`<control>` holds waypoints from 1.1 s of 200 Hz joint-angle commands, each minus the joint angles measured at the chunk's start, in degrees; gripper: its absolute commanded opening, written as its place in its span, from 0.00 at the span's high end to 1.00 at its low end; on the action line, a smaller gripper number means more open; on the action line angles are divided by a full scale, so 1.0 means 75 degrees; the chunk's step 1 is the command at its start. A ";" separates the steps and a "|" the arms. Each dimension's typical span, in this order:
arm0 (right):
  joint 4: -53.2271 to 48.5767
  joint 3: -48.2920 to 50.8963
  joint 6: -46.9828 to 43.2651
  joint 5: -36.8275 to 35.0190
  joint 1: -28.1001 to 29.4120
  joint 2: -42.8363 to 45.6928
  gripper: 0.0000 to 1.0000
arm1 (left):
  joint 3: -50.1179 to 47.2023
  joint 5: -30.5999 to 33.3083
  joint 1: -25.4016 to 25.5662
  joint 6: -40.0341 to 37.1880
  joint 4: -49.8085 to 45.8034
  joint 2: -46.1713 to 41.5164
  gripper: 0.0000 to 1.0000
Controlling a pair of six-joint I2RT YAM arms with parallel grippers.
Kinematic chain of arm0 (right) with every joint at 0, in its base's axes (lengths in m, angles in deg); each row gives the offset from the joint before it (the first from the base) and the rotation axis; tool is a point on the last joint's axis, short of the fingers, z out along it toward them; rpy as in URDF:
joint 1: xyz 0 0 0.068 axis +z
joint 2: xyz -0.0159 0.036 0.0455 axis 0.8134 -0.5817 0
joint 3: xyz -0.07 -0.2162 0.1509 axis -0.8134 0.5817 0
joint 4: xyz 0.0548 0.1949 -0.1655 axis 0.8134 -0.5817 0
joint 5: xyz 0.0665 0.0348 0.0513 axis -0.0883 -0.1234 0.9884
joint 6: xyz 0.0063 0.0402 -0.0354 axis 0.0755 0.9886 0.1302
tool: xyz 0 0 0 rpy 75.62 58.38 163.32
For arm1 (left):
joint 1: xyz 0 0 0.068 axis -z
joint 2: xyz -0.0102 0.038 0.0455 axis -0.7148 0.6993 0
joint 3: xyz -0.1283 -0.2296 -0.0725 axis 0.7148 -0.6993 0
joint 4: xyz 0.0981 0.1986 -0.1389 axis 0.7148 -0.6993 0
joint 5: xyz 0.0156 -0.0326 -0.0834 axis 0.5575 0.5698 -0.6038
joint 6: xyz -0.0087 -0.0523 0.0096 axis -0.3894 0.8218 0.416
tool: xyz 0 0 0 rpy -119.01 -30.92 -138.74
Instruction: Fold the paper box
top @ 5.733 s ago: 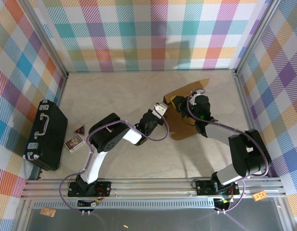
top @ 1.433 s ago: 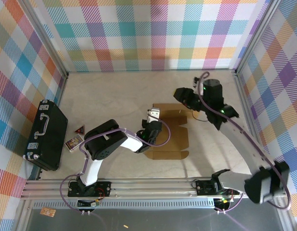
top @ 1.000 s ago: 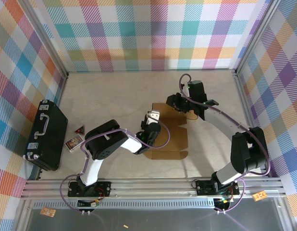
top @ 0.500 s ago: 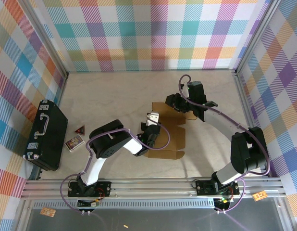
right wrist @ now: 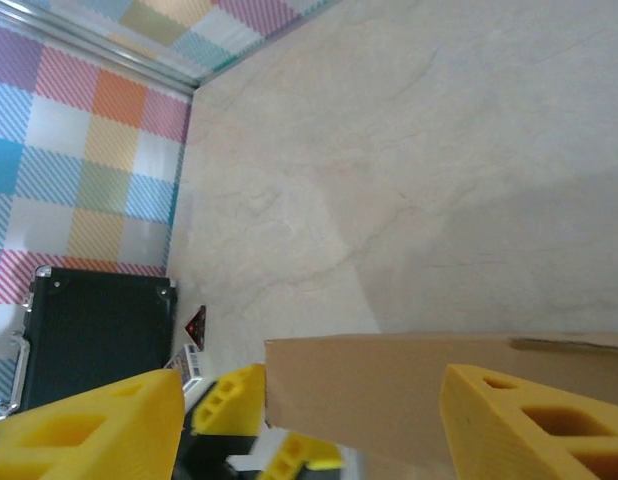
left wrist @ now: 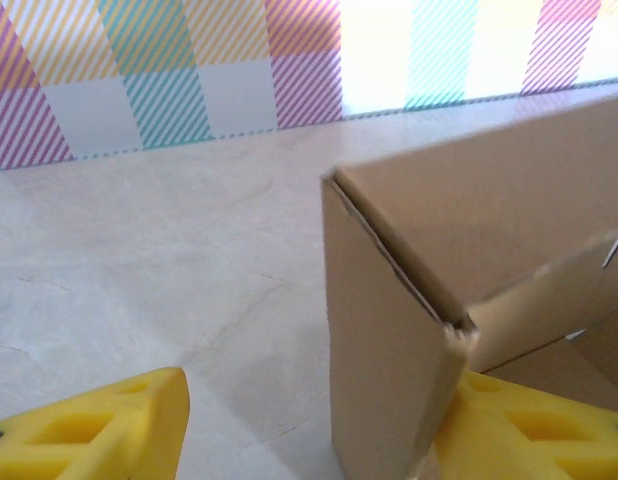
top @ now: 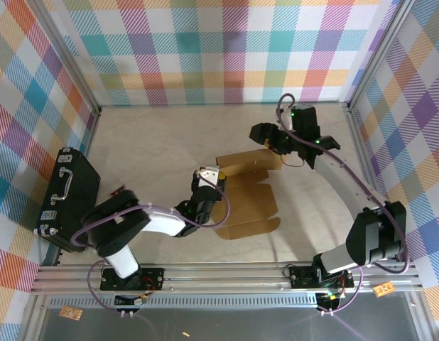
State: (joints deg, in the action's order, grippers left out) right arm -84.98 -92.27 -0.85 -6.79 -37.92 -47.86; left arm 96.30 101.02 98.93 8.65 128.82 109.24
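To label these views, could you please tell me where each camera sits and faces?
Top external: above, behind the bases, looking down at the table; both arms show.
Left wrist: on left arm, facing the paper box's raised flap; yellow gripper fingers show.
Right wrist: on right arm, facing box edge and black case; yellow gripper fingers show.
Shared: paper box.

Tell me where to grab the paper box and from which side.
Probably best by the raised far flap of the paper box, on its free top edge, coming down from above. That flap stands up off the table, so both faces are exposed; the rest lies flat.
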 commanded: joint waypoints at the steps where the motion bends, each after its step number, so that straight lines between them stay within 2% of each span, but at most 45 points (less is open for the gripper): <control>1: -0.1644 -0.0362 -0.0878 -0.0008 -0.0234 0.0356 0.29 | 0.0077 -0.0208 0.0152 -0.0086 -0.2486 -0.1119 0.36; 26: -0.2607 -0.0479 -0.1024 0.0136 -0.0733 0.0713 0.25 | 0.1012 -0.0588 0.0491 -0.1931 -0.4618 -0.2125 0.41; 38: -0.2962 -0.0598 -0.1089 0.0428 -0.1035 0.0723 0.25 | 0.1695 -0.0640 0.0636 -0.3199 -0.5490 -0.2144 0.44; 55: -0.3243 -0.0684 -0.1358 0.0394 -0.1333 0.0693 0.25 | 0.2476 -0.0776 0.0722 -0.5007 -0.5919 -0.1835 0.47; 74: -0.3075 -0.0496 -0.1384 0.0568 -0.1514 0.0771 0.25 | 0.3138 -0.1371 0.0721 -0.6617 -0.6039 -0.1247 0.45; 104: -0.2456 -0.0005 -0.1046 0.0743 -0.1684 0.0827 0.25 | 0.3397 -0.1131 0.0639 -0.8966 -0.4408 0.0235 0.41; 122: -0.2218 0.0183 -0.0944 0.1014 -0.1745 0.0753 0.25 | 0.3429 -0.1266 0.0616 -0.9450 -0.3801 0.0586 0.35; 154: -0.2003 0.0405 -0.0941 0.1026 -0.1745 0.0777 0.26 | 0.3527 -0.1017 0.0552 -1.0020 -0.2842 0.1075 0.33; 179: -0.1800 0.0532 -0.0854 0.1136 -0.1745 0.0810 0.26 | 0.3459 -0.0771 0.0480 -1.0834 -0.1657 0.1621 0.37; 207: -0.1722 0.0521 -0.0848 0.1216 -0.1745 0.0779 0.26 | 0.3396 -0.1003 0.0332 -1.1034 -0.1410 0.1801 0.44; 220: -0.1615 0.0533 -0.0792 0.1349 -0.1752 0.0732 0.27 | 0.3316 -0.1069 0.0225 -1.1025 -0.1239 0.1828 0.50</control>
State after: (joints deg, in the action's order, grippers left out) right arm -99.47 -88.53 -7.45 0.51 -50.68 -42.54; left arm 121.80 93.61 101.99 -71.13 113.67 122.55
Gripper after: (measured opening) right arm 0.738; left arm 0.541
